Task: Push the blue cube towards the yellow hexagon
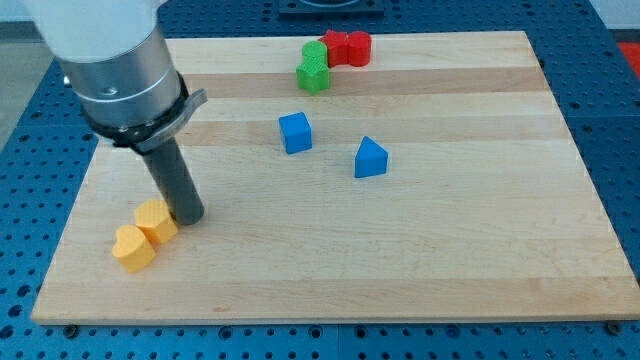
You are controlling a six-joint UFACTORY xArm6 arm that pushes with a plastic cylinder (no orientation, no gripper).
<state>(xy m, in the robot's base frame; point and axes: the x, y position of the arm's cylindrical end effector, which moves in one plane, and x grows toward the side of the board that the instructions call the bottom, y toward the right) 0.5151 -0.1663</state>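
Note:
The blue cube [295, 132] sits on the wooden board [420, 250] a little above the middle. The yellow hexagon [156, 220] lies at the view's lower left, touching a yellow heart-shaped block [132, 248] just below and left of it. My tip [190, 217] rests on the board right beside the hexagon's right side, far to the lower left of the blue cube. A blue triangular block [370, 158] lies to the right of the cube.
At the view's top, a green block [313, 72] with a second green block [315, 51] behind it touches two red blocks [347, 48]. The arm's grey body [115, 60] fills the upper left. The board's left edge is near the yellow blocks.

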